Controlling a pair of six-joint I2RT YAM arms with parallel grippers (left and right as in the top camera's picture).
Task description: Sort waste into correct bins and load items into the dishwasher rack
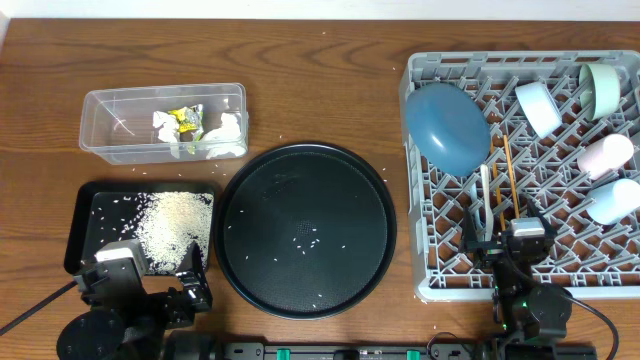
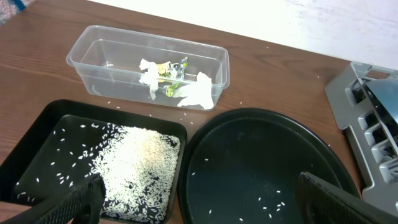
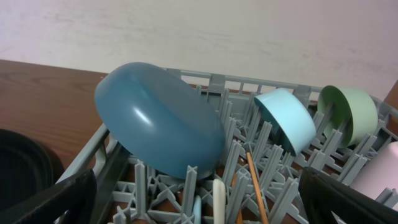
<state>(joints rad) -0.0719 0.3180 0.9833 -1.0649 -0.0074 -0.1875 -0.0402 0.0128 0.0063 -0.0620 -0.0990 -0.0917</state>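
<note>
The clear tub [image 1: 100, 130] at the far left holds the yellow-green wrapper [image 1: 186, 120] and white tissues [image 1: 228, 134]; it also shows in the left wrist view [image 2: 93, 68]. The shallow black tray [image 1: 85, 230] holds a heap of rice [image 1: 175, 228]. The grey rack [image 1: 430, 280] at the right holds the blue dish [image 1: 447, 128], light-blue bowl [image 1: 538, 107], pale-green bowl [image 1: 603, 87], cups [image 1: 607, 155], chopsticks [image 1: 509, 170] and white utensils [image 1: 487, 195]. My left gripper [image 2: 199, 205] is open and empty at the front left. My right gripper [image 3: 199, 205] is open and empty over the rack's front edge.
A large round black tray [image 1: 305, 228] with a few stray rice grains lies in the middle between the bins and the rack. A few grains are scattered on the wooden table around it.
</note>
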